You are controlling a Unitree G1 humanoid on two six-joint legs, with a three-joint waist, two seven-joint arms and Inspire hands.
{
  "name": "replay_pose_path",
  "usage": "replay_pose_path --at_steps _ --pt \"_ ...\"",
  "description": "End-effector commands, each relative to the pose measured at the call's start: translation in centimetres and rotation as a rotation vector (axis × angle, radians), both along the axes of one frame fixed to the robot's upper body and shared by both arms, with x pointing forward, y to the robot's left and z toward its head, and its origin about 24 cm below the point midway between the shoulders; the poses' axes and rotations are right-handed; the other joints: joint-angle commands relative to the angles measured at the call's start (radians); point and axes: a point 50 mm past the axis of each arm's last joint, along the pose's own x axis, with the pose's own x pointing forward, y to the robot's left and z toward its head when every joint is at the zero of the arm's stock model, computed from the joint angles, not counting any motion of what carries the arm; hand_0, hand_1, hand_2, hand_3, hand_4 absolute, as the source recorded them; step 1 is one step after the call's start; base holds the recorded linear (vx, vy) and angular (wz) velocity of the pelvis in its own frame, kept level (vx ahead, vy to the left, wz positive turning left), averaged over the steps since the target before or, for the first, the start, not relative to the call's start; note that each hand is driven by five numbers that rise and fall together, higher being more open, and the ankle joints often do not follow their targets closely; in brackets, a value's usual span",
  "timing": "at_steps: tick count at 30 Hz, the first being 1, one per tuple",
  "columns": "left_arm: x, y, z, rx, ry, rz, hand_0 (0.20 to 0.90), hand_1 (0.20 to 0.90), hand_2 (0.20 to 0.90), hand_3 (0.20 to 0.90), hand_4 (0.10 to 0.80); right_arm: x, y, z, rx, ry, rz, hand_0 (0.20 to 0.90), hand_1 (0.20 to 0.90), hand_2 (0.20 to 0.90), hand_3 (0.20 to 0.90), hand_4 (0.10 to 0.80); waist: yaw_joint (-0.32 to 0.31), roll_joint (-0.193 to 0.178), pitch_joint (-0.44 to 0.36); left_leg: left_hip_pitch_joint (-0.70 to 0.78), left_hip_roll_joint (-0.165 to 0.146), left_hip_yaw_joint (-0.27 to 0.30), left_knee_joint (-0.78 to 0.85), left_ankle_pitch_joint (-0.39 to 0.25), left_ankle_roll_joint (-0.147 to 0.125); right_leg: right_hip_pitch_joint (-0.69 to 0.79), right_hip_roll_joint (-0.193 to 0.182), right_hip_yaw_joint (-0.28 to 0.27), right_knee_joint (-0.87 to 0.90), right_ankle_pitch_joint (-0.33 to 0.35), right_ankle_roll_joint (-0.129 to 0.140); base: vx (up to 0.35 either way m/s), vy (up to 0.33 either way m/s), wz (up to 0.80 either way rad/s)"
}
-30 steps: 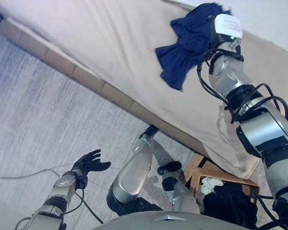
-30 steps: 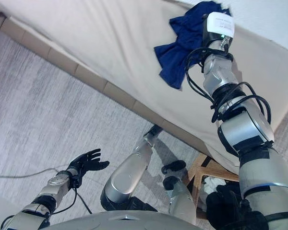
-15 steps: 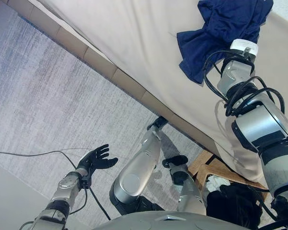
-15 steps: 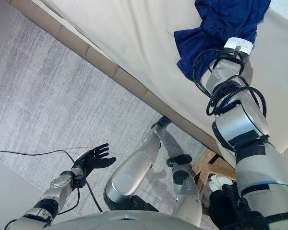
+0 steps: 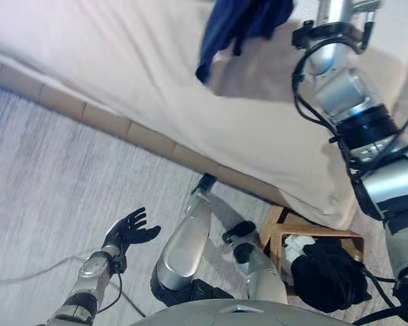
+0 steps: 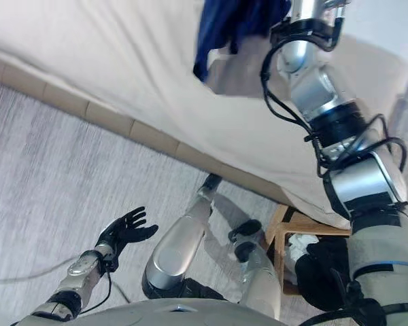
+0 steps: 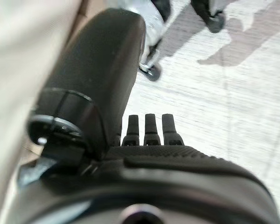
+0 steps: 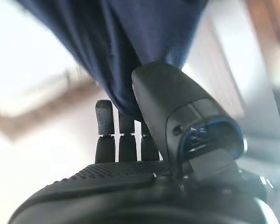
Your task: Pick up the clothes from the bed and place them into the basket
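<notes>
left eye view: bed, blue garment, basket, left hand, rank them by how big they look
1. bed, by far the largest
2. basket and blue garment, look about alike; the garment is cut off at the view's edge, so unsure
3. left hand, smallest

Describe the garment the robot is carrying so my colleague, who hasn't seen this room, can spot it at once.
Start at the wide bed under its beige cover. Above its far side the right robot hand pinches a dark blue garment that hangs clear of the cover and casts a shadow there. It is the only blue cloth; the clothes in the wooden basket on the floor are black and white.
</notes>
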Motion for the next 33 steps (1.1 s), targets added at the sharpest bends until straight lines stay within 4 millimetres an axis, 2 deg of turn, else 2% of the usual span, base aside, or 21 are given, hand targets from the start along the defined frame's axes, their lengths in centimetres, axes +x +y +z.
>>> replay_pose_path --at_steps 1,7,8,13,15,17,21,22,23,26,30,33 --pt "-4.8 1.7 -1.5 0.089 0.169 -0.021 0.900 0.900 0.900 0.900 0.800 -2.9 -1.8 2.8 0.002 -0.148 -0.022 0.300 0.300 0.300 0.200 0.100 -0.019 -0.030 -0.147 0.126 -0.006 0.060 -0.166 -0.048 0.053 0.122 0.000 0.065 0.007 0.030 0.011 0.088 -0.026 -0.49" --pt "-6.3 0.5 -2.8 0.119 0.274 -0.076 0.900 0.900 0.900 0.900 0.800 -2.5 -3.2 0.3 -0.019 -0.074 -0.050 0.300 0.300 0.300 0.200 0.100 -0.060 -0.032 -0.273 0.254 -0.015 0.067 -0.230 -0.053 0.055 0.225 0.026 0.098 -0.054 0.037 0.013 0.096 -0.007 -0.13" --pt "-6.6 0.4 -3.0 0.129 0.292 -0.085 0.900 0.900 0.900 0.900 0.800 -2.6 -3.6 0.1 -0.018 -0.073 -0.063 0.300 0.300 0.300 0.200 0.100 -0.065 -0.030 -0.288 0.256 -0.019 0.070 -0.238 -0.028 0.061 0.231 0.025 0.089 -0.064 0.062 0.011 -0.010 -0.036 0.09" --pt "-8.3 0.7 -3.9 0.188 0.410 -0.088 0.900 0.900 0.900 0.900 0.800 -3.7 -5.5 -0.6 0.074 -0.103 -0.066 0.300 0.300 0.300 0.200 0.100 -0.116 -0.052 -0.368 0.322 -0.019 0.069 -0.292 -0.023 0.063 0.264 0.039 0.136 -0.088 0.082 0.025 0.004 -0.108 0.00" --pt "-9.3 1.0 -4.2 0.217 0.480 -0.089 0.900 0.900 0.900 0.900 0.800 -4.7 -6.3 -0.5 0.110 -0.159 -0.083 0.300 0.300 0.300 0.200 0.100 -0.156 -0.053 -0.393 0.352 -0.016 0.087 -0.297 -0.035 0.065 0.263 0.045 0.170 -0.098 0.088 0.029 -0.053 -0.137 -0.14" --pt "-9.6 1.0 -4.3 0.220 0.494 -0.082 0.900 0.900 0.900 0.900 0.800 -5.0 -6.5 -0.4 0.115 -0.171 -0.085 0.300 0.300 0.300 0.200 0.100 -0.171 -0.052 -0.401 0.357 -0.015 0.093 -0.300 -0.034 0.067 0.260 0.047 0.181 -0.105 0.092 0.031 -0.054 -0.069 -0.37" --pt "-10.6 1.2 -4.6 0.221 0.576 -0.061 0.900 0.900 0.900 0.900 0.800 -6.9 -7.8 0.8 0.108 -0.227 -0.121 0.300 0.300 0.300 0.200 0.100 -0.261 -0.035 -0.437 0.413 0.004 0.162 -0.306 -0.056 0.065 0.254 0.065 0.239 -0.138 0.087 0.028 -0.044 -0.055 -0.46" --pt "-10.6 1.2 -4.6 0.220 0.581 -0.065 0.900 0.900 0.900 0.900 0.800 -7.0 -8.0 0.9 0.106 -0.231 -0.126 0.300 0.300 0.300 0.200 0.100 -0.263 -0.033 -0.438 0.418 0.007 0.170 -0.307 -0.058 0.064 0.254 0.067 0.245 -0.141 0.087 0.026 -0.027 -0.056 -0.61" --pt "-10.4 1.1 -4.6 0.218 0.586 -0.072 0.900 0.900 0.900 0.900 0.800 -7.6 -8.8 1.2 0.104 -0.247 -0.157 0.300 0.300 0.300 0.200 0.100 -0.295 -0.027 -0.446 0.435 0.014 0.202 -0.308 -0.066 0.062 0.253 0.073 0.258 -0.150 0.083 0.020 -0.020 -0.042 -0.47" --pt "-9.6 0.7 -4.6 0.212 0.570 -0.093 0.900 0.900 0.900 0.900 0.800 -8.6 -10.1 1.6 0.107 -0.264 -0.197 0.300 0.300 0.300 0.200 0.100 -0.335 -0.017 -0.457 0.451 0.024 0.240 -0.310 -0.075 0.057 0.247 0.082 0.278 -0.165 0.080 0.011 -0.017 -0.046 -0.46" --pt "-7.0 -0.4 -4.3 0.203 0.502 -0.147 0.900 0.900 0.900 0.900 0.800 -9.6 -12.1 1.7 0.125 -0.257 -0.266 0.300 0.300 0.300 0.200 0.100 -0.389 -0.013 -0.469 0.476 0.030 0.290 -0.312 -0.091 0.054 0.246 0.091 0.316 -0.192 0.089 0.005 0.004 -0.062 -0.48" --pt "-4.7 -1.5 -3.8 0.194 0.438 -0.202 0.900 0.900 0.900 0.900 0.800 -9.8 -13.9 0.6 0.152 -0.206 -0.322 0.300 0.300 0.300 0.200 0.100 -0.429 -0.009 -0.473 0.497 0.031 0.323 -0.311 -0.103 0.053 0.249 0.099 0.341 -0.211 0.103 0.005 0.018 -0.091 -0.39"
